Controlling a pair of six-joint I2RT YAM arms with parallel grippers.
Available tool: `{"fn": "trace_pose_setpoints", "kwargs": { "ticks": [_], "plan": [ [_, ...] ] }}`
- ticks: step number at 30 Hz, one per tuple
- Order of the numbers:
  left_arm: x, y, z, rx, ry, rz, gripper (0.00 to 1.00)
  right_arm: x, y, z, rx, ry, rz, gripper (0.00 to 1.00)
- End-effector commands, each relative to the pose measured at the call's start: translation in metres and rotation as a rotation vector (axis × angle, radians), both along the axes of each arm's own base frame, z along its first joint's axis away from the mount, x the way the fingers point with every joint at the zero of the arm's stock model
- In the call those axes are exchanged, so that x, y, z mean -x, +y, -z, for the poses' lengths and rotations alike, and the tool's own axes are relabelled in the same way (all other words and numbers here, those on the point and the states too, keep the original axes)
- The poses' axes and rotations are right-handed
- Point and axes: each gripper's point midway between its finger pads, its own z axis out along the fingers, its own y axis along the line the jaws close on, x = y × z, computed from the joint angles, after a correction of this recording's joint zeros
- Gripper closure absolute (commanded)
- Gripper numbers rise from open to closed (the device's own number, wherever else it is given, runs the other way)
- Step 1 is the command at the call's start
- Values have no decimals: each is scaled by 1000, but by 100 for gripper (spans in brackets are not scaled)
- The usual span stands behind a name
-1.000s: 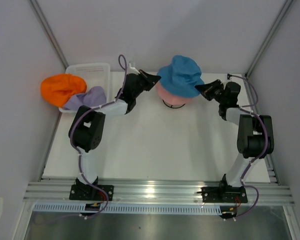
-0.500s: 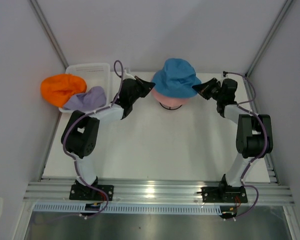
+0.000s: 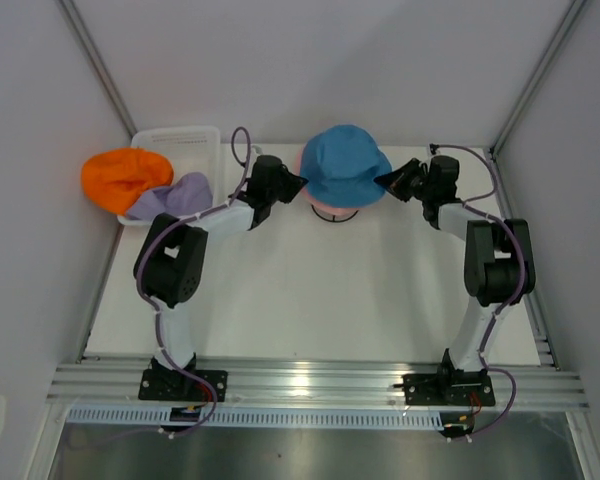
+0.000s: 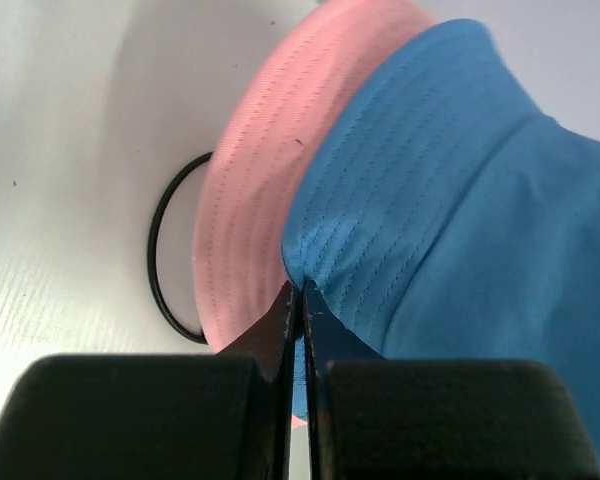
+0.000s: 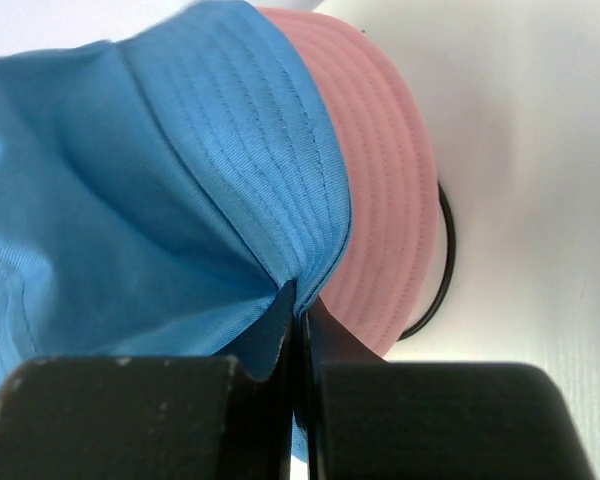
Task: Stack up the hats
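While across basket point(image 3: 195, 135) rim: orange hat point(image 3: 123, 177), lavender hat point(image 3: 177, 194).

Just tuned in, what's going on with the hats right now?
Both arms have the blue hat by its brim. The left gripper is pinched shut on one side, and the right gripper on the opposite side. The blue hat is over the pink hat, which sits on the black wire stand with its brim showing underneath. The orange hat and lavender hat lie across the rim of the white basket, with no gripper on them.
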Motion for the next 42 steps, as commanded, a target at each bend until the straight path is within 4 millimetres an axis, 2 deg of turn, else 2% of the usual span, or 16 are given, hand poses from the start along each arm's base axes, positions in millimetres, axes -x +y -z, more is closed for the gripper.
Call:
{"fn": "trace_pose_setpoints", "kwargs": {
  "ticks": [1, 3, 5, 6, 9, 12, 14, 16, 19, 25, 26, 29, 32, 35, 40, 42],
  "plan": [
    [7, 16, 44, -87, 202, -67, 99, -9, -1, 25, 43, 59, 9, 100],
    [6, 14, 46, -86, 213, -63, 99, -10, 5, 35, 48, 81, -10, 100],
    [10, 17, 61, -107, 268, -69, 99, -9, 11, 47, 54, 108, -27, 100],
    [2, 13, 49, -95, 249, -68, 99, -7, 13, 51, 60, 122, -34, 100],
    [5, 12, 65, -115, 298, -43, 99, -6, 16, 56, 61, 131, -45, 94],
    [8, 13, 64, -118, 272, -30, 99, -6, 15, 48, 62, 109, -49, 77],
    [3, 11, 48, -110, 205, -17, 99, -6, 15, 40, 73, 89, -53, 67],
    [3, 14, 34, -132, 152, -7, 99, -7, 12, 26, 79, 60, -51, 47],
    [0, 13, 9, -135, 67, 24, 99, -10, 0, 6, 104, 21, -31, 32],
    [0, 3, -13, -128, 10, 86, 96, -14, -26, -38, 133, -80, 30, 35],
    [-1, 0, -19, -123, -2, 100, 80, -15, -29, -47, 132, -104, 35, 37],
    [1, 5, -31, -134, -29, 93, 50, -18, -29, -63, 119, -148, 20, 46],
    [2, 18, -42, -165, -51, 83, 36, -20, -23, -73, 111, -179, -11, 46],
    [-1, 40, -72, -171, -112, 73, 23, -24, -24, -75, 125, -181, -21, 46],
    [0, 77, -124, -261, -214, 72, 24, -25, -21, -93, 140, -216, -57, 43],
    [-5, 76, -146, -286, -307, 125, 25, -26, -20, -108, 159, -250, -76, 40]
  ]
}}
